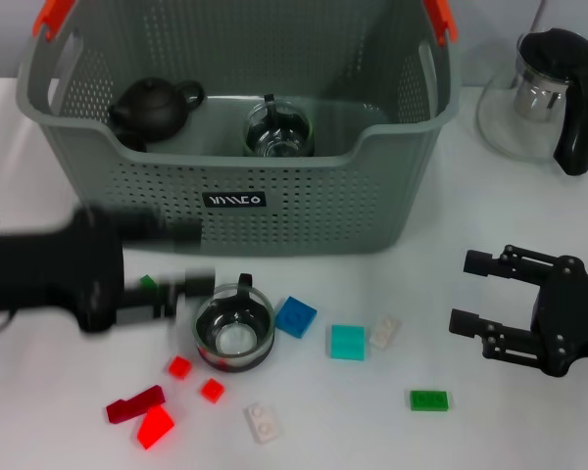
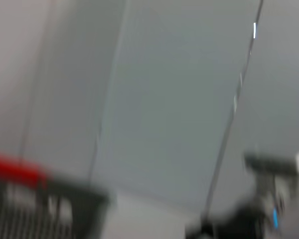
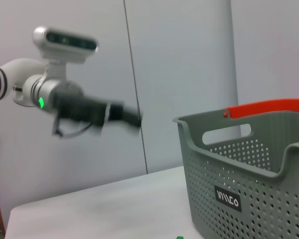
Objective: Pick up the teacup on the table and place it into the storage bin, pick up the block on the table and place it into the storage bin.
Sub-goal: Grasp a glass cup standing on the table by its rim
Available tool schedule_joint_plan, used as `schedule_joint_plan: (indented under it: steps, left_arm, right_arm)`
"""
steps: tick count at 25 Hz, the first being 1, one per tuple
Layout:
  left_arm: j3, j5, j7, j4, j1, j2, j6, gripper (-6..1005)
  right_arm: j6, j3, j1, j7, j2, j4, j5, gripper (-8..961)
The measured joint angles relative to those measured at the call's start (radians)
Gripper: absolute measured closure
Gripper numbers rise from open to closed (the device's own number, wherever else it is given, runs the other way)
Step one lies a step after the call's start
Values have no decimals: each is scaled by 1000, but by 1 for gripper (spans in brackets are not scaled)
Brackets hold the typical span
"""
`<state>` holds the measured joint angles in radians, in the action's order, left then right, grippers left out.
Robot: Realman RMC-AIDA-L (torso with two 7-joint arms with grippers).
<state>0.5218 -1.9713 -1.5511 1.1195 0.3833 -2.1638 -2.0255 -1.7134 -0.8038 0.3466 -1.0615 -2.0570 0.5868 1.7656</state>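
The teacup (image 1: 233,333), clear glass on a black base, stands on the white table in front of the storage bin (image 1: 304,196). Motion-blurred, my left gripper (image 1: 204,259) hovers open just left of and above the cup, holding nothing. Several blocks lie around the cup: a blue block (image 1: 295,316), a cyan block (image 1: 347,342), a white block (image 1: 383,332), a green block (image 1: 428,399) and a red block (image 1: 179,366). My right gripper (image 1: 464,293) is open and empty at the table's right side. The bin (image 3: 249,189) also shows in the right wrist view.
Inside the bin sit a black teapot (image 1: 154,106) and a glass cup (image 1: 278,129). A glass pitcher (image 1: 544,93) with a black handle stands at the back right. More red pieces (image 1: 155,427) and a white block (image 1: 263,422) lie near the front edge.
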Motion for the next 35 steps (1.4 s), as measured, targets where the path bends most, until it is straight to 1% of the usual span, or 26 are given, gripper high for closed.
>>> schedule_joint_plan:
  steps: [1, 2, 3, 4, 6, 10, 14, 17, 20, 22, 24, 27, 32, 35]
  left_arm:
    - [8, -60, 17, 8, -7, -3, -1, 399]
    - [20, -157, 41, 12, -13, -7, 0, 399]
    - [20, -157, 41, 12, -13, -7, 0, 399]
    - [28, -187, 48, 14, -12, -8, 1, 399]
    - [63, -235, 58, 22, -6, -10, 5, 399]
    - [144, -289, 55, 40, 24, -11, 12, 400]
    - [263, -335, 8, 81, 69, -11, 49, 400]
    - [371, -378, -68, 132, 108, -11, 87, 401]
    - [462, -431, -151, 155, 154, -8, 134, 401]
    - [518, -468, -191, 165, 172, -7, 178, 401]
    - [575, -495, -212, 172, 177, -10, 228, 402]
    - [637, -503, -223, 172, 172, -13, 286, 402]
    - [715, -509, -227, 165, 152, -15, 365, 403]
    - [739, -514, -226, 158, 144, -14, 395, 403]
  right_arm:
    - [0, 0, 0, 0, 2, -3, 0, 208]
    - [0, 0, 0, 0, 4, -4, 0, 208]
    - [-1, 0, 1, 0, 6, -6, 0, 208]
    - [-1, 0, 1, 0, 6, -7, 0, 208]
    - [-2, 0, -1, 0, 8, -14, 0, 208]
    - [2, 0, 1, -7, 13, -30, 0, 208]
    - [4, 0, 1, -19, 18, -30, 0, 208]
    - [7, 1, 1, -22, 20, -30, 0, 208]
    - [11, 1, 3, -23, 21, -31, 0, 208]
    - [12, 2, 3, -25, 21, -31, 0, 208]
    - [13, 2, 4, -26, 20, -31, 0, 208]
    - [15, 2, 3, -26, 20, -32, 0, 208]
    - [16, 2, 3, -26, 20, -32, 0, 208]
    - [16, 2, 3, -26, 20, -31, 0, 208]
